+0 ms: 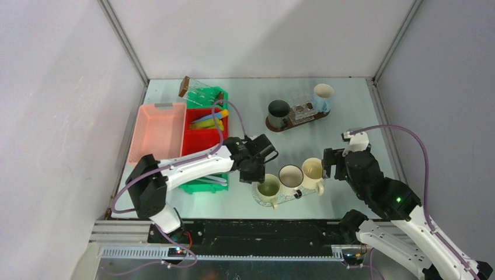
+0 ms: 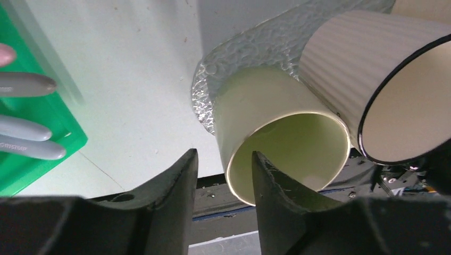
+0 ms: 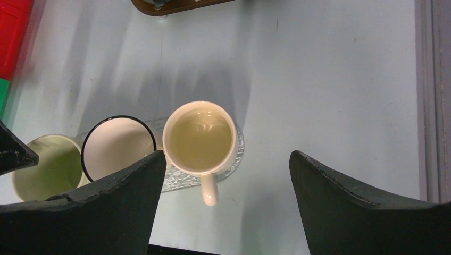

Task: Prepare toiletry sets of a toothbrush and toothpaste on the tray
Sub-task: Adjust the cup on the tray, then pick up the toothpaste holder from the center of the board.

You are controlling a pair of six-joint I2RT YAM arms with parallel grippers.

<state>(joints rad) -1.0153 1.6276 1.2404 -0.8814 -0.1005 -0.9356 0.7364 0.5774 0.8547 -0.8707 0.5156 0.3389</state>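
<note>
Here, in the top view, three ceramic mugs stand in a row on a clear textured tray (image 1: pixel 285 197) near the arms. From left to right they are a plain cream mug (image 1: pixel 268 188), a white ribbed mug with a dark rim (image 1: pixel 290 175) and a cream mug with a handle (image 1: pixel 313 170). The left gripper (image 1: pixel 254 170) hangs over the far-left edge of the plain cream mug. The right gripper (image 1: pixel 328 164) is just right of the handled mug. The toothpaste, small yellow and blue tubes (image 1: pixel 208 121), lies in a red plastic bin (image 1: pixel 198 143) at the left. Slim pale toothbrushes (image 1: pixel 213 181) lie in a green plastic bin (image 1: pixel 201 188) beside the left arm. No brush sticks out of any of these mugs.

In the left wrist view the jaws of the left gripper (image 2: pixel 223 159) stand a little apart, with nothing between them. One fingertip (image 2: pixel 266 178) overlaps the rim of the plain cream mug (image 2: pixel 276 133); whether it touches cannot be told.

In the right wrist view the right gripper (image 3: pixel 226 156) is spread wide and pinches nothing, above the handled mug (image 3: pixel 199 138), which looks empty.

The sets seem hardly begun. The left gripper should rise straight up before it swings left to the bins, so that the finger does not drag the mug. Then it should take one brush near its middle.
</note>
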